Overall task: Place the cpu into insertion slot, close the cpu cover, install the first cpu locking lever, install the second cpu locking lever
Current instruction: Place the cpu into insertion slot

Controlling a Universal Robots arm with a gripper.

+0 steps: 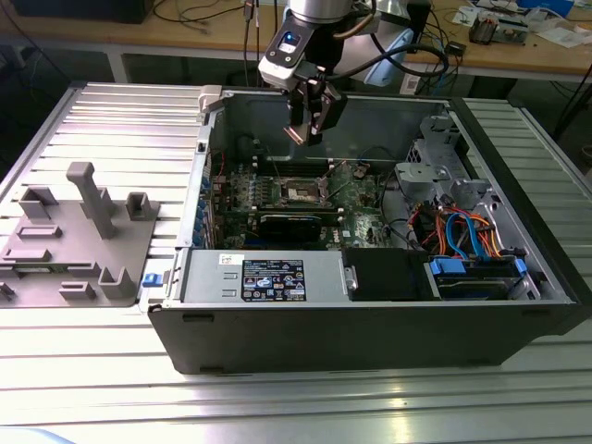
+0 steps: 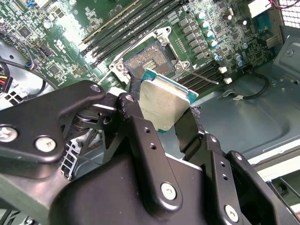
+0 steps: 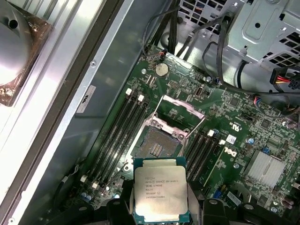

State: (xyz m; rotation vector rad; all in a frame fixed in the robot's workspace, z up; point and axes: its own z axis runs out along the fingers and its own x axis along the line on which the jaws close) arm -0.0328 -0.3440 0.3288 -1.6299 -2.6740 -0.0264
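Silver-topped cpu (image 3: pixel 161 194) is clamped by two opposite edges in my gripper (image 2: pixel 164 123), hanging over the green motherboard (image 3: pixel 243 140) inside the open PC case (image 1: pixel 370 324). Below it the insertion slot (image 3: pixel 157 146) is bare: contacts exposed, nothing seated, chip apart from it. Hinged cpu cover (image 3: pixel 180 108) is swung up (window frame standing clear of the socket). My read on progress: step one underway, chip not in the slot yet. Cover not closed, both locking levers left to do.
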